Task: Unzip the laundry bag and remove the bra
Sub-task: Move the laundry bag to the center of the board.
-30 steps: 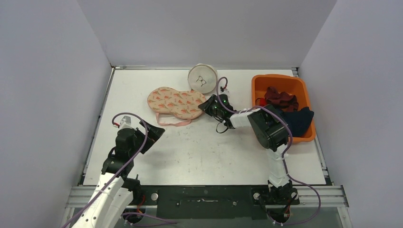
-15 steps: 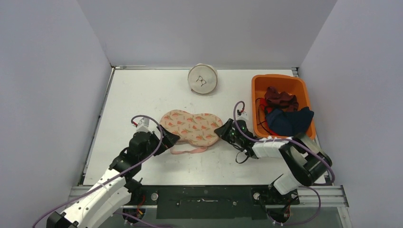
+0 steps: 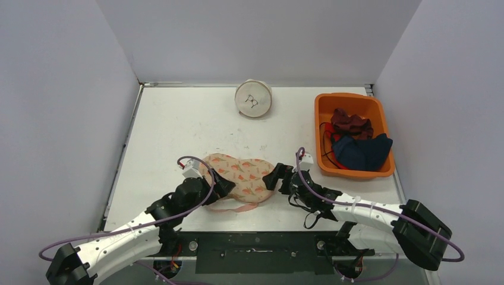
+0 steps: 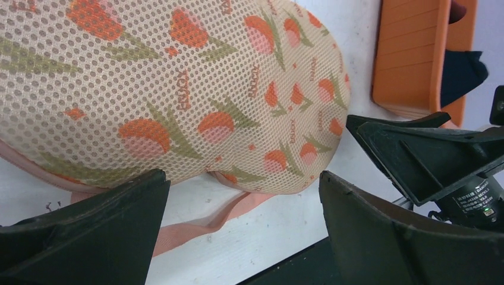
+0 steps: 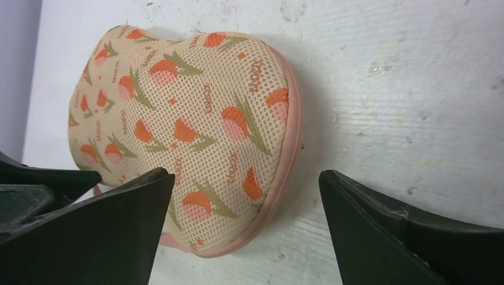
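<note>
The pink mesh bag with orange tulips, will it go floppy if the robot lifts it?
Probably only partly: the domed pink mesh laundry bag with orange tulips holds a rounded shape lying flat, so it looks padded or moulded. Its holey mesh suggests it is light and should slide easily on the white table. The thin pink strap would likely dangle.

The bag [image 3: 241, 177] conceals its contents; its zip pull is indiscernible; the left wrist view crops it.

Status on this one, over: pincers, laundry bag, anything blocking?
Both open: left pincer and right pincer flank the laundry bag. Bag lies flat, zip looks closed, no grip yet. The orange bin stands apart, not blocking.
</note>
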Action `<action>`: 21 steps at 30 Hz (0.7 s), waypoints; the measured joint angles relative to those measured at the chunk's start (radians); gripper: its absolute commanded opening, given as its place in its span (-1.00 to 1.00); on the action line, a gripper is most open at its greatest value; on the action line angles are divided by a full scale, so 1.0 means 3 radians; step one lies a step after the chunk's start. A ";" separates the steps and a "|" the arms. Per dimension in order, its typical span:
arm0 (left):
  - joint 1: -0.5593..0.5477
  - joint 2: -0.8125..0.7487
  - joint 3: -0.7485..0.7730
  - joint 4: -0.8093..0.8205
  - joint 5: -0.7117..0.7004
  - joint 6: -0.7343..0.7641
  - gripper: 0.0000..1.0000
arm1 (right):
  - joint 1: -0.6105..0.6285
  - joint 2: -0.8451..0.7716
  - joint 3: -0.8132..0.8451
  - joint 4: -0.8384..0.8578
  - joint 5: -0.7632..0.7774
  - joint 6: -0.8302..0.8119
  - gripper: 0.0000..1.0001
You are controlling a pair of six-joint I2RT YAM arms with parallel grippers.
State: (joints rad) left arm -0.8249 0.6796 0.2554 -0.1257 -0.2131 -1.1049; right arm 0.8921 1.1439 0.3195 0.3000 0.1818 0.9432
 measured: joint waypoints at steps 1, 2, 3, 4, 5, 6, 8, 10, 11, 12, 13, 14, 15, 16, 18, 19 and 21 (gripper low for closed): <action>-0.0019 -0.0045 -0.0006 -0.0001 -0.0031 -0.0023 0.95 | -0.0001 -0.0076 0.0022 -0.0103 0.0025 -0.0071 1.00; -0.0034 -0.0092 -0.0015 -0.0008 -0.0057 -0.0043 0.95 | -0.0010 -0.0144 0.0066 -0.0229 0.0050 -0.0155 1.00; -0.0047 -0.0137 -0.0020 -0.0020 -0.0080 -0.0060 0.95 | -0.0037 -0.0195 0.0123 -0.0327 0.0060 -0.0239 0.99; -0.0061 -0.0181 -0.0029 -0.0028 -0.0100 -0.0076 0.94 | -0.0076 -0.0226 0.0189 -0.0407 0.0033 -0.0331 0.98; -0.0076 -0.0224 -0.0034 -0.0050 -0.0118 -0.0099 0.94 | -0.0155 -0.0237 0.0262 -0.0460 -0.0032 -0.0422 0.96; -0.0094 -0.0267 -0.0042 -0.0076 -0.0136 -0.0123 0.93 | -0.0276 -0.0225 0.0337 -0.0486 -0.0128 -0.0512 0.94; -0.0136 -0.0357 -0.0061 -0.0150 -0.0163 -0.0175 0.93 | -0.0595 -0.0122 0.0498 -0.0491 -0.0375 -0.0690 0.92; -0.0179 -0.0416 -0.0070 -0.0244 -0.0182 -0.0231 0.93 | -0.0849 0.0092 0.0673 -0.0470 -0.0617 -0.0851 0.91; -0.0203 -0.0439 -0.0070 -0.0296 -0.0198 -0.0264 0.92 | -0.0945 0.0256 0.0782 -0.0464 -0.0736 -0.0937 0.90; -0.0229 -0.0456 -0.0070 -0.0357 -0.0214 -0.0301 0.91 | -0.0980 0.0406 0.0867 -0.0435 -0.0835 -0.1005 0.88; -0.0256 -0.0463 -0.0070 -0.0422 -0.0230 -0.0328 0.90 | -0.0993 0.0554 0.0933 -0.0390 -0.0930 -0.1055 0.87; -0.0281 -0.0463 -0.0069 -0.0484 -0.0245 -0.0362 0.90 | -0.0996 0.0694 0.0979 -0.0337 -0.1022 -0.1099 0.84; -0.0305 -0.0455 -0.0069 -0.0552 -0.0258 -0.0390 0.89 | -0.1002 0.0829 0.1010 -0.0275 -0.1109 -0.1124 0.82; -0.0327 -0.0446 -0.0069 -0.0609 -0.0268 -0.0415 0.89 | -0.1008 0.0964 0.1029 -0.0206 -0.1197 -0.1141 0.78; -0.0351 -0.0412 -0.0069 -0.0688 -0.0292 -0.0467 0.87 | -0.1010 0.1256 0.1090 -0.0102 -0.1375 -0.1161 0.68; -0.0355 -0.0393 -0.0069 -0.0701 -0.0304 -0.0481 0.87 | -0.1011 0.1385 0.1124 -0.0057 -0.1439 -0.1164 0.65; -0.0362 -0.0348 -0.0069 -0.0713 -0.0332 -0.0496 0.85 | -0.1011 0.1582 0.1165 0.0028 -0.1539 -0.1164 0.61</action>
State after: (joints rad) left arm -0.9337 0.5751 0.2348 -0.3397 -0.3126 -1.2537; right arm 0.5888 1.6184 0.6689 0.3084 -0.2798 0.5941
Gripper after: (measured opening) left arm 0.937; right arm 0.837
